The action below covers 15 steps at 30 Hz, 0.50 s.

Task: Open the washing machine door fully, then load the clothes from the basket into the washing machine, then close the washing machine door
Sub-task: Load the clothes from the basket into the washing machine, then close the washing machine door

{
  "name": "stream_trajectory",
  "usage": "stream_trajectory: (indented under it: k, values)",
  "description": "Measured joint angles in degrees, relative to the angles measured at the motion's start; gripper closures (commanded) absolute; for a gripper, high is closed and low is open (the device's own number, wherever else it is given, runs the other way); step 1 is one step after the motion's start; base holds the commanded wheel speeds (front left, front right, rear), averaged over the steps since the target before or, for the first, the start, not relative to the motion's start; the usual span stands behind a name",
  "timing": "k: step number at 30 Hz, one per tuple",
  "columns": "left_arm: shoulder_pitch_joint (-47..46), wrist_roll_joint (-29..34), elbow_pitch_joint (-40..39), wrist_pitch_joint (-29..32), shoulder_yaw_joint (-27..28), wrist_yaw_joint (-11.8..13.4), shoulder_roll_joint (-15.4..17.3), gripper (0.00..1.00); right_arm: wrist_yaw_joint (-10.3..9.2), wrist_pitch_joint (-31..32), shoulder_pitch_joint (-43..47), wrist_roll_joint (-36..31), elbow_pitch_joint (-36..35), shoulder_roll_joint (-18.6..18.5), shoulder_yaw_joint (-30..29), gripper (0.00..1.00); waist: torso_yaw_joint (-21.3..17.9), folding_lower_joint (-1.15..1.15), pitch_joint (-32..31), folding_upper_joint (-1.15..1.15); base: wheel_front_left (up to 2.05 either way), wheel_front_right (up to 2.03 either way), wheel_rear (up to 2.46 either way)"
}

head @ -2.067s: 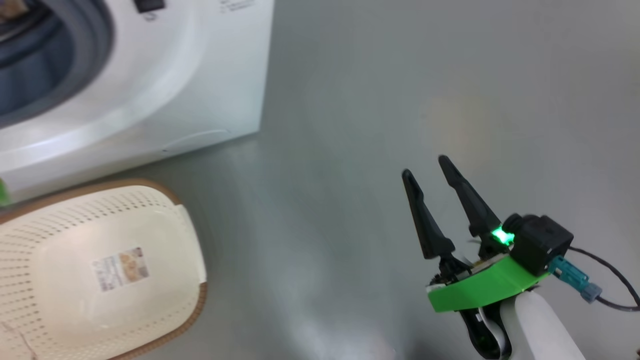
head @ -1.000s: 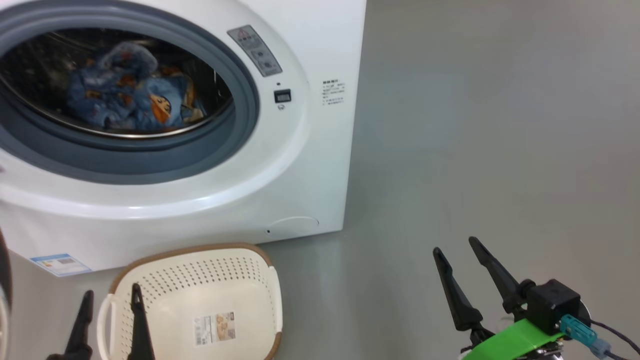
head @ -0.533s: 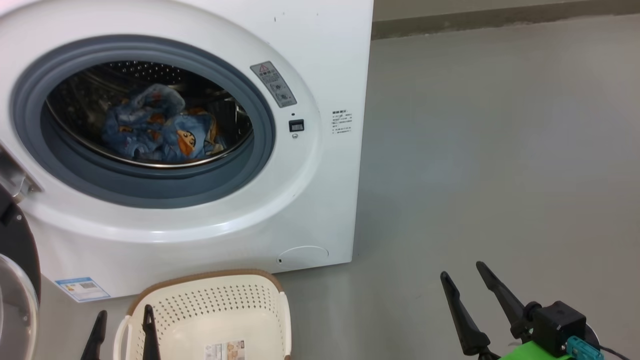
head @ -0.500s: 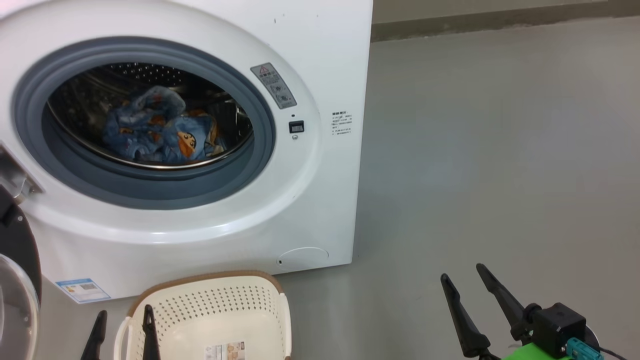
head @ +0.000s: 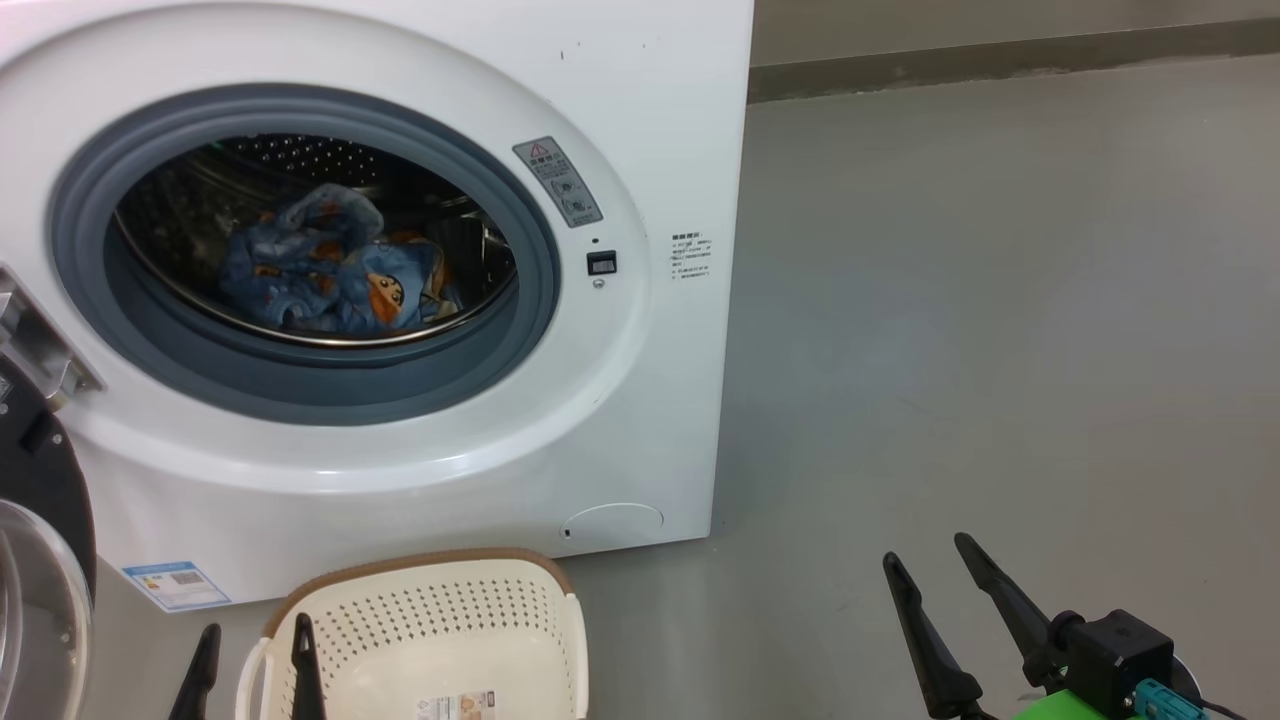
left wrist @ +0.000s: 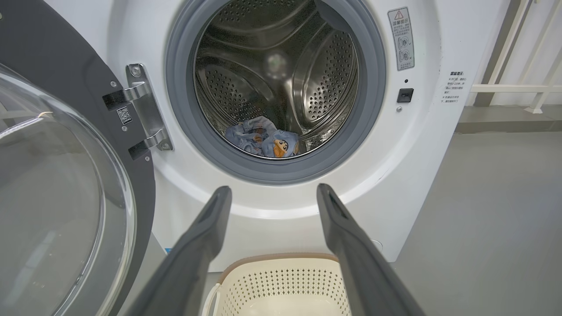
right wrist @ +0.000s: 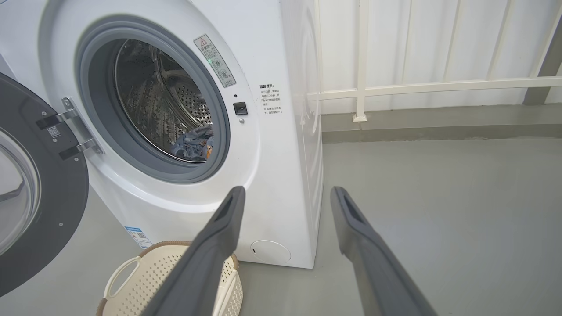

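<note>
Left gripper [left wrist: 273, 189] near basket [left wrist: 281, 277]

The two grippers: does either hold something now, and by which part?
Nothing is held. The left gripper and the right gripper are both open, with nothing between their fingers. The clothes lie inside the washing machine.

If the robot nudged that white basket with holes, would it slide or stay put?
Probably slides easily: the basket looks empty and is perforated plastic, so likely light. The grey floor looks smooth, offering little grip. Its walls may flex a little if squeezed.
</note>
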Motion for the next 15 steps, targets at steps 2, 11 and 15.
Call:
stream_trajectory:
  k: [2, 11, 15]
  values:
    - [0.0, 0.0, 0.0, 0.0, -0.09, 0.18, -0.01, 0.0, 0.0, 0.0, 0.0, 0.0, 0.0, 0.01, 0.01, 0.0, -0.02, 0.0, -0.09, 0.0, 0.0, 0.0, 0.0]
    - [-0.01, -0.02, 0.12, -0.01, -0.18, 0.41, -0.02, 0.0, 0.0, 0.0, 0.01, 0.0, 0.0, 0.04, 0.02, 0.0, -0.29, 0.0, -0.06, 0.0, 0.0, 0.0, 0.0]
    - [-0.01, -0.01, 0.12, -0.01, -0.21, 0.43, -0.02, 0.0, 0.0, 0.0, 0.01, 0.0, 0.0, 0.07, 0.02, 0.0, -0.34, 0.0, -0.01, 0.0, 0.0, 0.0, 0.0]
